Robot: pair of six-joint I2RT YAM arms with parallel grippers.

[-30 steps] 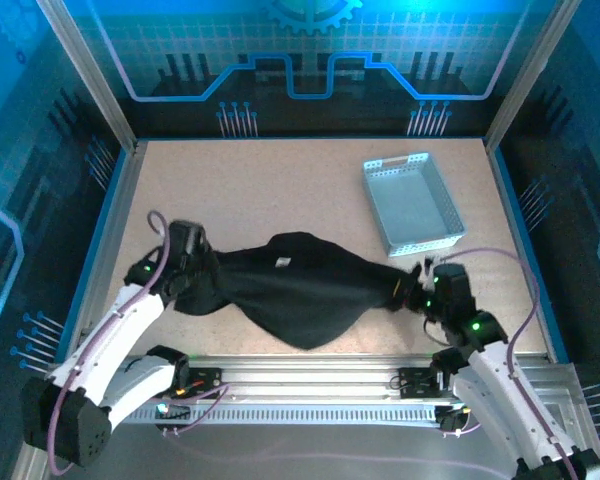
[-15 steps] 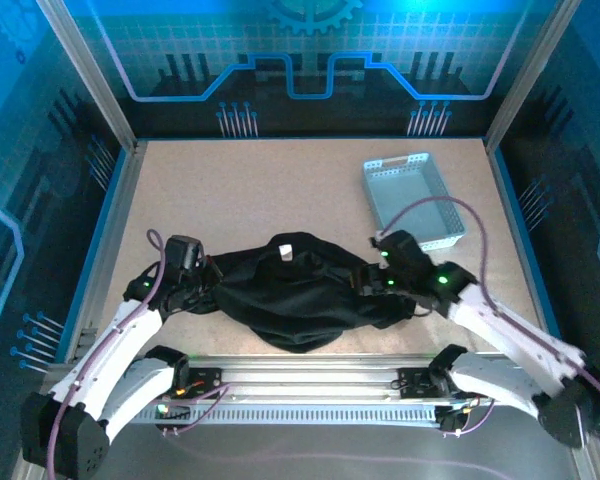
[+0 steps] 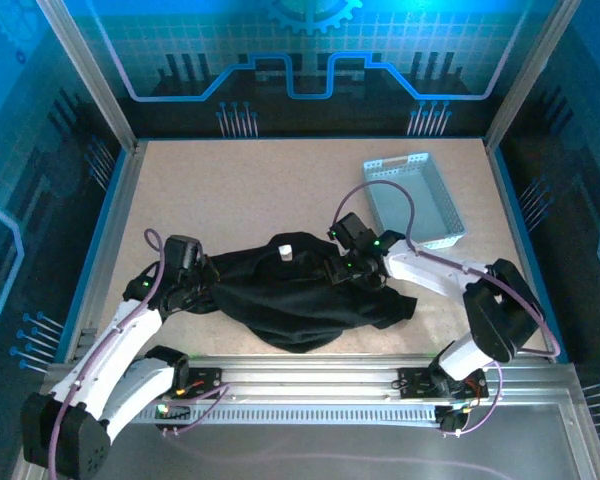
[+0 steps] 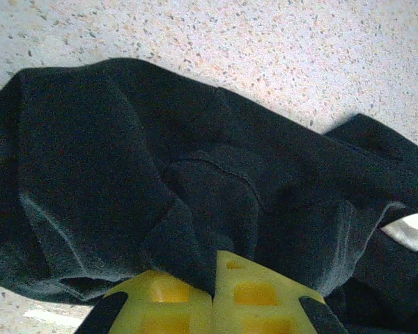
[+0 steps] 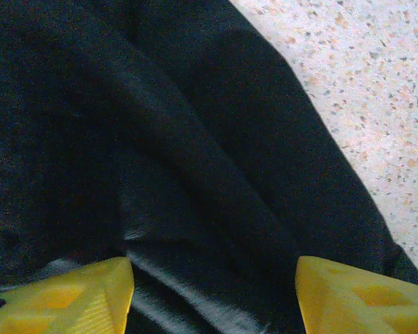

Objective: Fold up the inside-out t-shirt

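Observation:
The inside-out t-shirt lies bunched in a black heap near the table's front edge, its small white label up at the far side. My left gripper sits at the heap's left end, its yellow fingers pressed together with a fold of the black fabric pinched between their tips. The label shows at the right edge of the left wrist view. My right gripper hovers over the heap's far right part, open, its fingers spread wide above dark cloth and holding nothing.
A light grey perforated tray stands at the back right, just beyond my right forearm. Bare speckled tabletop stretches behind the shirt. A metal rail runs along the near edge, and frame walls enclose the sides.
My right gripper opened, let go of the shirt's right end and swung left and away from the rail, over the heap. The shirt went from stretched to bunched. The left gripper barely moved.

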